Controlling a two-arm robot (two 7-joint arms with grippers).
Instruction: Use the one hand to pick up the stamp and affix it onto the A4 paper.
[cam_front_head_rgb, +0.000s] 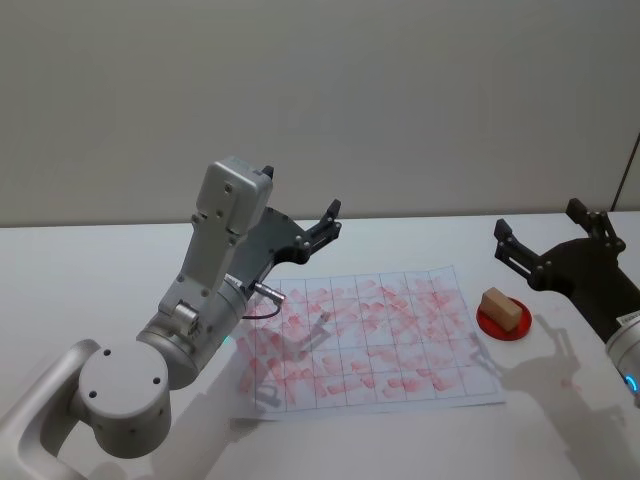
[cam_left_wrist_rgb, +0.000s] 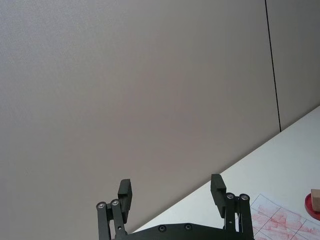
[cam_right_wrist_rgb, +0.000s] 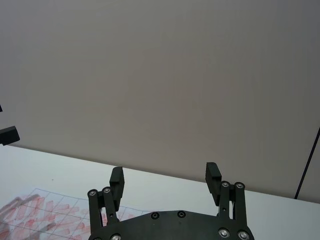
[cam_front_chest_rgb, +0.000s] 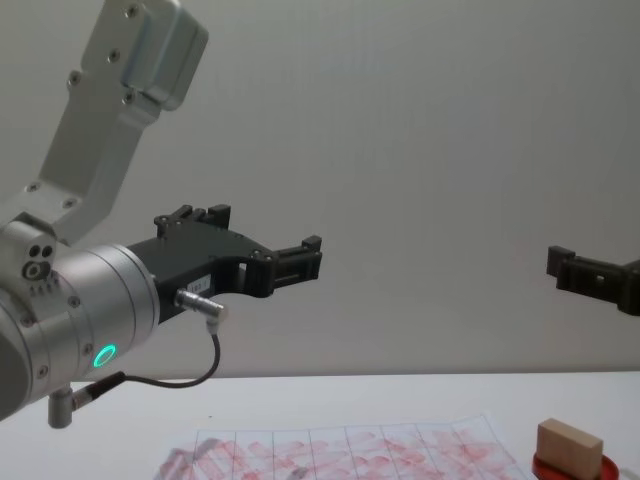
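Stamp (cam_front_head_rgb: 503, 307) rests on red pad (cam_front_head_rgb: 489, 323) — left claw (cam_left_wrist_rgb: 170, 182), right claw (cam_right_wrist_rgb: 165, 171) agape.

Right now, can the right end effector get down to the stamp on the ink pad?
Probably yes: the right end effector hangs open above the stamp, which sits uncovered on the red ink pad with nothing between them.

The stamp (cam_front_head_rgb: 503, 306) near the right gripper (cam_front_head_rgb: 538, 222) is bare, matt pale wood on a smooth red ink pad (cam_front_head_rgb: 500, 334). The paper (cam_front_head_rgb: 370, 340) below the left gripper (cam_front_head_rgb: 332, 222) is thin and matt. Both grippers look matt black with shiny screws (cam_right_wrist_rgb: 223, 232); the left arm (cam_front_head_rgb: 225, 215) is satin silver metal; the table (cam_front_head_rgb: 120, 270) is smooth white.
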